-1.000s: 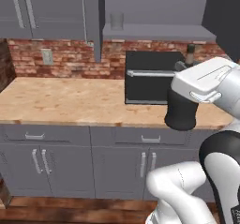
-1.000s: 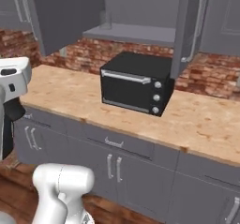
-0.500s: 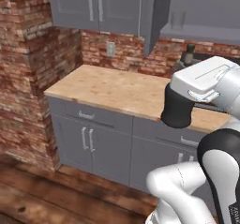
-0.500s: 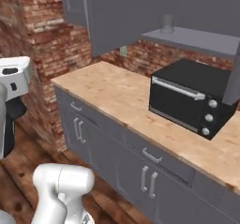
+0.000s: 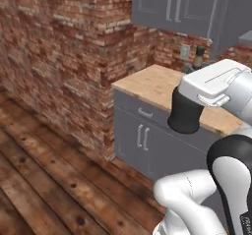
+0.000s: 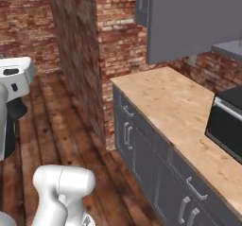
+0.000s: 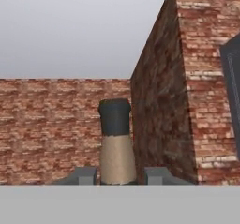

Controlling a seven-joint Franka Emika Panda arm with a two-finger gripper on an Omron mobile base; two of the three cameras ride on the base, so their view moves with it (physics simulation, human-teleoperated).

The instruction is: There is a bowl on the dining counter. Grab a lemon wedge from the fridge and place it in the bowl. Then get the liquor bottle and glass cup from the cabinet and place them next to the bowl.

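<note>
Left base view, L to R: wooden plank floor (image 5: 44, 180) lower left, brick wall (image 5: 64, 57) running back to a protruding corner. Right of that corner, a tan speckled tabletop (image 5: 162, 84) on grey base cabinets (image 5: 142, 140) w/ silver bar handles. Above it, grey wall cabinet (image 5: 182, 5) w/ slim handles. A small dark bottle top (image 5: 199, 56) pokes up just behind the white arm (image 5: 216, 89), which crosses the right side of the frame; can't tell from here what that top belongs to.

Right base view, L to R: white arm segment (image 6: 14, 78) at left edge, plank floor, then brick wall end, then same tabletop (image 6: 184, 111) stretching to lower right. Grey cabinet door (image 6: 189, 21) hangs open above it. Black toaster oven (image 6: 227, 121) sits on the tabletop at far right edge, partly cut off.

Hand view: the liquor bottle (image 7: 116, 141) stands upright between the two finger tips, tan neck w/ dark cap on top. The claw (image 7: 117, 175) is closed narrow around the bottle neck, a fingertip (image 7: 84, 175) on each side pressing it, so the bottle is held, lifted, w/ brick wall behind and grey cabinet edge (image 7: 232, 101) at far right.
</note>
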